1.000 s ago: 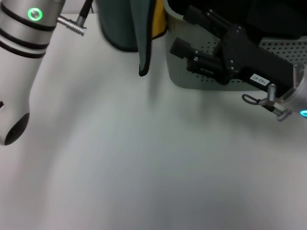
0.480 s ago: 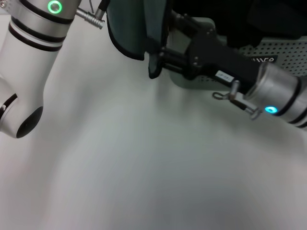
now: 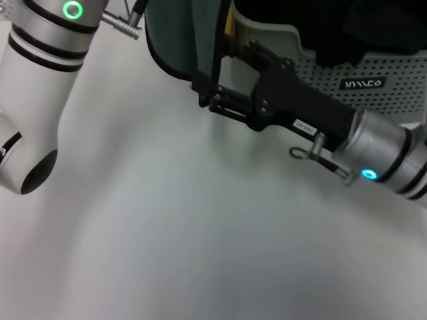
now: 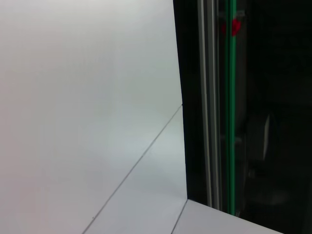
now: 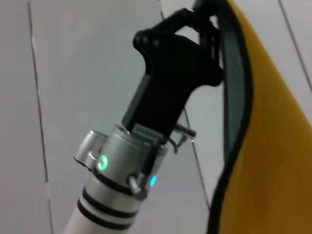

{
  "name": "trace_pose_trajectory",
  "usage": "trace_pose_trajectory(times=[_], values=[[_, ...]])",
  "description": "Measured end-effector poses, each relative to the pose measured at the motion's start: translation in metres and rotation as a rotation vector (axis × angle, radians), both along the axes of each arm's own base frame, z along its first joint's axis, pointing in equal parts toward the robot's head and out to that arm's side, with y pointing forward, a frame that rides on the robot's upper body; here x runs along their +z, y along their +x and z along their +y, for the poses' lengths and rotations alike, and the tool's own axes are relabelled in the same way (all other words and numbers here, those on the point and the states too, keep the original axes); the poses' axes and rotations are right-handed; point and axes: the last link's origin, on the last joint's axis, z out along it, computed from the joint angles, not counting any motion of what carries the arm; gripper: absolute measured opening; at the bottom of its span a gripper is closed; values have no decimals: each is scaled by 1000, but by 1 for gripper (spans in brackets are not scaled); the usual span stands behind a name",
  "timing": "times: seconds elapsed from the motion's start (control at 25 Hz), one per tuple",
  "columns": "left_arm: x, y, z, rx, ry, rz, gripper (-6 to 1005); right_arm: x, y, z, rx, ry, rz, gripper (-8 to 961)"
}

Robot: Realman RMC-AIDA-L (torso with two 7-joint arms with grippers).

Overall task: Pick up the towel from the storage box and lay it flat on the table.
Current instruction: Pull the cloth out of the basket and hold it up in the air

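Dark green on one face and yellow on the other, the towel hangs in the air above the white bench, lifted out of the storage box, which stands at the far right of the bench in the head view. The box is pale grey-green with dotted sides and a small white logo, and some dark fabric lies inside it. The towel's black-edged lower border dangles free, clear of the bench surface. The right gripper reaches in from the right across the front of the box, and its black fingers are wide open by the towel's lower edge. In the right wrist view the left gripper shows farther off, pinching the towel's dark edging near a corner, with the yellow side spreading wide below it. The left arm, white with black bands and a green light ring, rises along the left of the head view, its gripper out of sight beyond the top edge there. The left wrist view shows only pale surface and a dark vertical frame.
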Motion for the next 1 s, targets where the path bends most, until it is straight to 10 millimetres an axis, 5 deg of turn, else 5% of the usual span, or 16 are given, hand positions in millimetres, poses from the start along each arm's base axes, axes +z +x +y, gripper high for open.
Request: trace_pose_trajectory(times=[0.36, 0.76, 1.0], values=[[2, -1, 1, 8, 6, -12, 8, -2, 22, -4, -84, 42, -34, 854], [1, -1, 1, 8, 4, -14, 8, -5, 24, -1, -108, 42, -58, 536], [1, 0, 0, 5, -2, -14, 8, -6, 21, 3, -121, 63, -58, 498]])
